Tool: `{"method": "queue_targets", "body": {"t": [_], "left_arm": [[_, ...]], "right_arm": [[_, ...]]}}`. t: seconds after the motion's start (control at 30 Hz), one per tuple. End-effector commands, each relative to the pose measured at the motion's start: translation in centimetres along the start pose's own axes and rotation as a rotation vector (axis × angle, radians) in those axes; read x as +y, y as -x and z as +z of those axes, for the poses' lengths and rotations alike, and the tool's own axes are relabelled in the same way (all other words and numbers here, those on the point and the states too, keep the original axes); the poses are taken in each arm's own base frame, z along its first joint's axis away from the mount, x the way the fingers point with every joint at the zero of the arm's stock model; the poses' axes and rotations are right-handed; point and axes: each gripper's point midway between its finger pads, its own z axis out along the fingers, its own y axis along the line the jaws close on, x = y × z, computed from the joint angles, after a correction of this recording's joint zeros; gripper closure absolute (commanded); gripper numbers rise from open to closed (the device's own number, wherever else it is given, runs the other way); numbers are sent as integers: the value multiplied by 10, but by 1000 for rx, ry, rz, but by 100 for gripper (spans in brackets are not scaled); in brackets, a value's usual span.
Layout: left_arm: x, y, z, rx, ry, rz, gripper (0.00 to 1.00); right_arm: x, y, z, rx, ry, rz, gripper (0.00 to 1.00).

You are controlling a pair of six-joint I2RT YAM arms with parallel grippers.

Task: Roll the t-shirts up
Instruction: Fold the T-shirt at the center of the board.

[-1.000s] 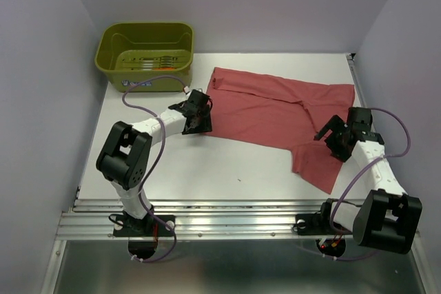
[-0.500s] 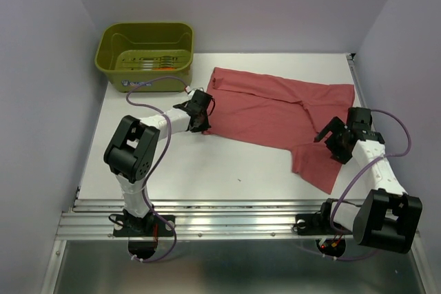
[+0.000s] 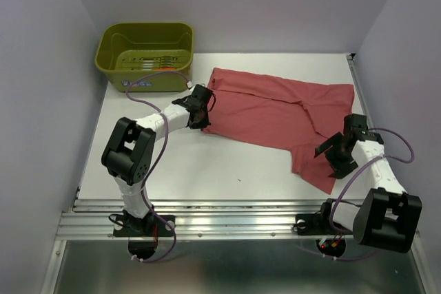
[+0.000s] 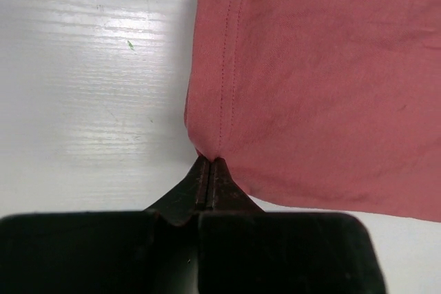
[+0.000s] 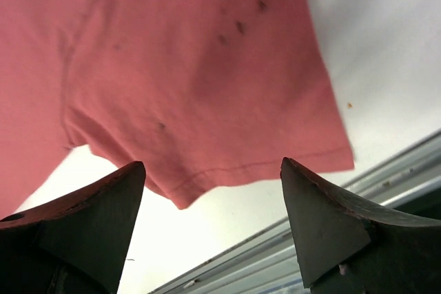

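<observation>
The t-shirt (image 3: 275, 111) lies flat across the table's (image 3: 172, 170) back-right area. The left gripper (image 4: 209, 170) is clamped on its hem corner, apparently to start a fold. The right gripper (image 5: 212, 170) hangs, jaws apart, over the sleeve (image 3: 313, 166) by the right edge; contact cannot be confirmed.

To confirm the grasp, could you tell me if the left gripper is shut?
Shut; the left gripper pinches a corner of the shirt.

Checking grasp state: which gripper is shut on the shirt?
The left gripper: jaws pinched on a hem corner of the shirt. The right gripper hangs wide open over the other end, gripping nothing.
</observation>
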Motion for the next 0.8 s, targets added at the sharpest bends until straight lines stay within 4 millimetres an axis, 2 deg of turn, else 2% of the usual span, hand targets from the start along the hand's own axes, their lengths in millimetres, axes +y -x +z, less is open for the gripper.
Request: {"method": "queue_targets", "body": {"t": [0.0, 0.3, 0.57, 0.7, 0.77], "left_arm": [[-3, 30, -31, -71, -24, 26, 100], [-2, 27, -35, -60, -40, 52, 100], [1, 33, -35, -70, -31, 52, 100], [1, 32, -34, -66, -35, 51, 100], [1, 33, -34, -64, -33, 50, 100]], "right_arm": [[-29, -22, -1, 41, -110, 78, 18], [-40, -44, 16, 114, -152, 130, 30], [-44, -46, 33, 102, -167, 184, 41], [-49, -42, 41, 62, -185, 193, 51], [-49, -38, 42, 35, -177, 199, 63]]}}
